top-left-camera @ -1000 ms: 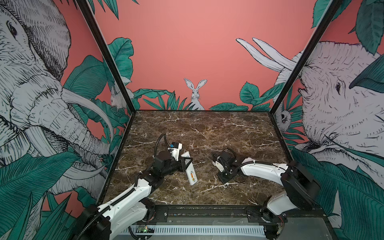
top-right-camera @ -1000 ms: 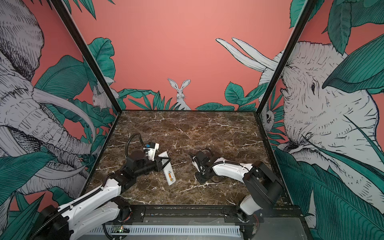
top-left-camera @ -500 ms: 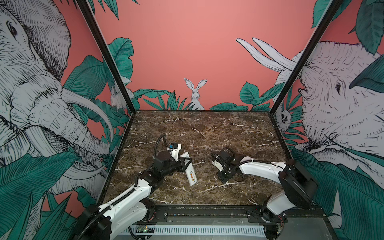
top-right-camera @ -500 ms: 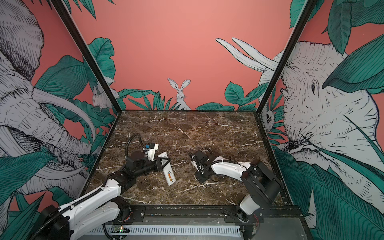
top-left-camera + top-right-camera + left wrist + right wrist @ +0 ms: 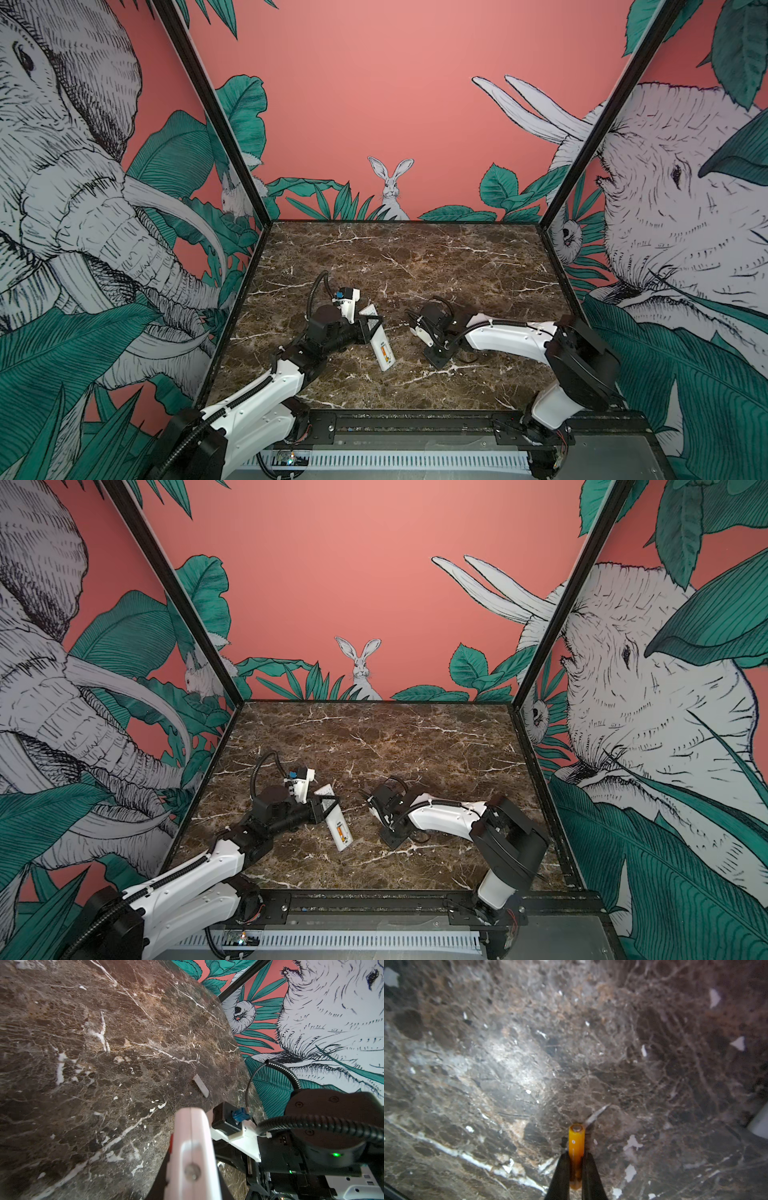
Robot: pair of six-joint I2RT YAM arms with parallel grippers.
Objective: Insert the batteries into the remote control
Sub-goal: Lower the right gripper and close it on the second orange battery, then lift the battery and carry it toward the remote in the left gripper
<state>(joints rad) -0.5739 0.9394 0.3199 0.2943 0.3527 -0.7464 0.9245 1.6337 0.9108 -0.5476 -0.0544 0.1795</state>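
The left pincer (image 5: 371, 328) is clenched on the remote control (image 5: 381, 347), gripping it across its width near the upper end. The long white body slopes away from the fingers toward the right pincer (image 5: 439, 358), and its lower end sits at or just above the brown marble table (image 5: 415, 257). Both top views show the remote's back turned up with its bay open, and 1 second battery (image 5: 387, 354) lies inside as a thin orange line just beyond the left pincer's grip. In the left wrist view the remote appears edge-on between 2 dark fingers (image 5: 159, 1186), with a sliver of red button on its side. Ahead of that pincer, well clear of the remote's tip, a small white strip (image 5: 200, 1088) lies flat on the table. The right pincer stands near the remote's lower end but apart from it, pointing down at the table. Its wrist view shows it grasping an orange battery (image 5: 576, 1142) lengthwise between 2 black fingers (image 5: 560, 1178). About half of the cylinder sticks out past the fingertips, with the metal cap at the far end. The battery hangs close over the marble, and I cannot tell whether it touches. A blurred white edge (image 5: 760, 1122) shows off to 1 side of this pincer, too cropped to name.
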